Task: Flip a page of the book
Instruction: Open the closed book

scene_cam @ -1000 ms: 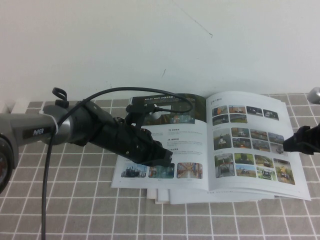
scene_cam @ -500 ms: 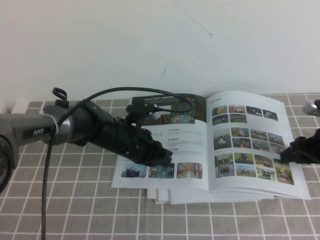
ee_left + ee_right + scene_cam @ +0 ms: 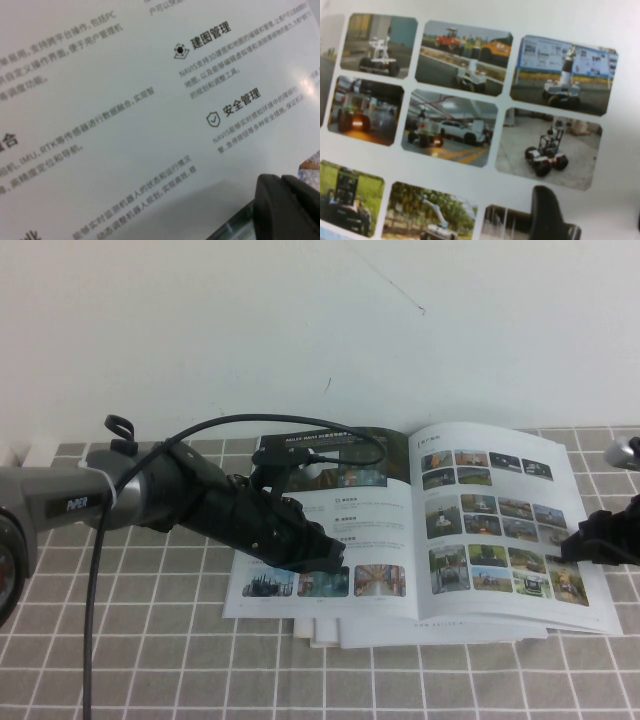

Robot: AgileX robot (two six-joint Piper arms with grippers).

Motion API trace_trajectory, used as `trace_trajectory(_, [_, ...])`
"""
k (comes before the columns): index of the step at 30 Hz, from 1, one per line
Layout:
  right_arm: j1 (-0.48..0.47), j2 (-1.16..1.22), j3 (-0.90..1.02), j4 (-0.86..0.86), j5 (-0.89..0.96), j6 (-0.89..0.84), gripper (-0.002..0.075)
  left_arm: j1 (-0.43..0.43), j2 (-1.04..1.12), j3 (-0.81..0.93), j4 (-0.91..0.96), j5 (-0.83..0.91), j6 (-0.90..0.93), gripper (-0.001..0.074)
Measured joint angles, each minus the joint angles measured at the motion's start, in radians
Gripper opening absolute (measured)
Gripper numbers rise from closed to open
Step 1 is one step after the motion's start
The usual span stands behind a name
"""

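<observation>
Open flat on the grey tiled tablecloth (image 3: 150, 640): the book (image 3: 400, 530), spread facing up, w/ the page (image 3: 495, 525) of small colour photos forming its right half and a text sheet w/ dark banner (image 3: 325, 455) on the left half. Left gripper (image 3: 322, 555) down on the left half, just above the bottom photo strip; left arm (image 3: 150, 495) stretched across from the table's left edge, black cable looping over it. Left wrist view adds what high view lacks: crisp Chinese headings on the glossy sheet and dark fingertips (image 3: 285, 207) pressed together, clenched on nothing visible. Right gripper (image 3: 572, 545) at the page's outer edge, near the lower photo rows. Right wrist view gives close-up robot-vehicle photos (high view too small for that) and one dark finger (image 3: 547, 212) over the sheet; fingers' state there: cannot tell.
</observation>
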Motion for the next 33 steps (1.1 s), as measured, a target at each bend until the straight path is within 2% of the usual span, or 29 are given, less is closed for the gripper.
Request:
trace_trajectory(20, [0.0, 0.006, -0.019, -0.017, 0.008, -0.01, 0.0385, 0.0, 0.0, -0.002, 0.009, 0.002, -0.011, -0.0004])
trace_trajectory(33, [-0.001, 0.024, -0.029, 0.037, 0.034, -0.067, 0.0385, 0.0, 0.0, -0.002, 0.011, 0.005, -0.012, -0.0004])
